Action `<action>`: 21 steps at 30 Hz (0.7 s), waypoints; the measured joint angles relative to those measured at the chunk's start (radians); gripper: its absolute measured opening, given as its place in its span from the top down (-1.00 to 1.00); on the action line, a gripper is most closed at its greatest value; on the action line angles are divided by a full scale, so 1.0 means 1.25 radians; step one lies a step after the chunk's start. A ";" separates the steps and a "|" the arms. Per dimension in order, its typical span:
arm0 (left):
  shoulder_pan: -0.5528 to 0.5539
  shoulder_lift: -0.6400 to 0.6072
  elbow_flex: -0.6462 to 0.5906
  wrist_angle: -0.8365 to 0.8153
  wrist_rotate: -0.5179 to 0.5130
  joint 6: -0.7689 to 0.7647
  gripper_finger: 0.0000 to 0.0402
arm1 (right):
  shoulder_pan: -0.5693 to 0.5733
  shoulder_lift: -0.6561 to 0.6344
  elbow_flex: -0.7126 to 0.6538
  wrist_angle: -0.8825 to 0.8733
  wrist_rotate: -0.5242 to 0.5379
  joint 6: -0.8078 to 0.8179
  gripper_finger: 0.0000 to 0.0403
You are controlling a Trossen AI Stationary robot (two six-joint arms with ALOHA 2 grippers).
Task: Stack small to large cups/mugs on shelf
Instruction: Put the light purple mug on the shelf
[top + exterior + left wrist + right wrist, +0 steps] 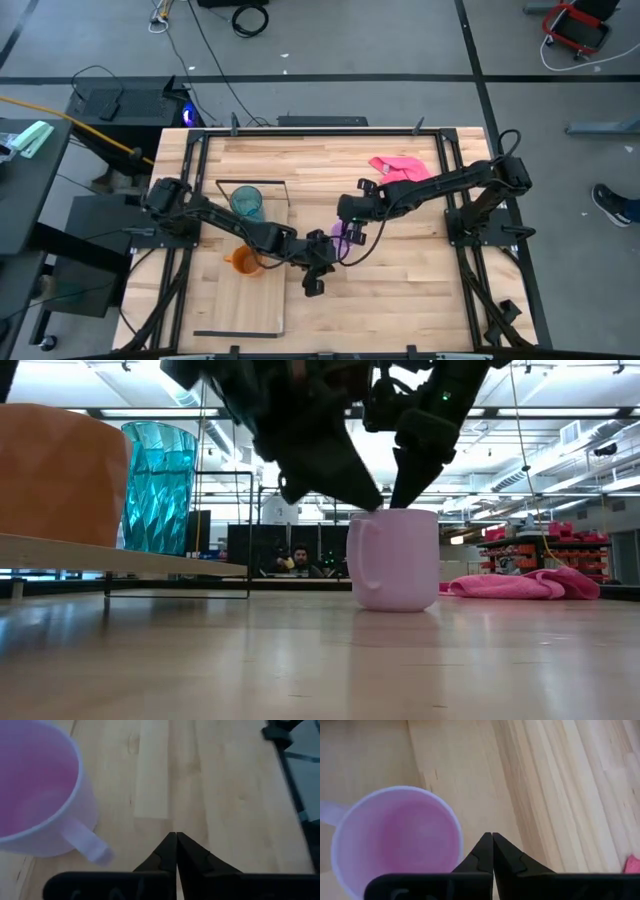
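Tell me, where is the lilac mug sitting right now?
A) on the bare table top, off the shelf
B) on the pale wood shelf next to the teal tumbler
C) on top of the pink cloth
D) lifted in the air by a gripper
A: the low view shows the lilac mug standing on the table top, beyond the shelf's end and apart from the pink cloth.

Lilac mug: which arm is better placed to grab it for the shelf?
Probably right. The right gripper hangs shut just above the lilac mug's rim. The left gripper, also shut, sits beside the handle over bare table. The shelf is on the left arm's side, though.
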 joint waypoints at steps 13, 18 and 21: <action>0.060 0.035 0.000 -0.007 -0.004 -0.012 0.90 | -0.004 0.000 0.000 -0.002 0.000 -0.001 0.95; 0.071 0.035 0.001 -0.045 -0.030 -0.020 0.95 | -0.004 0.000 0.000 -0.003 -0.025 0.009 0.96; 0.077 0.035 0.001 -0.062 -0.039 -0.019 0.96 | 0.000 0.000 0.000 -0.005 -0.038 0.012 0.95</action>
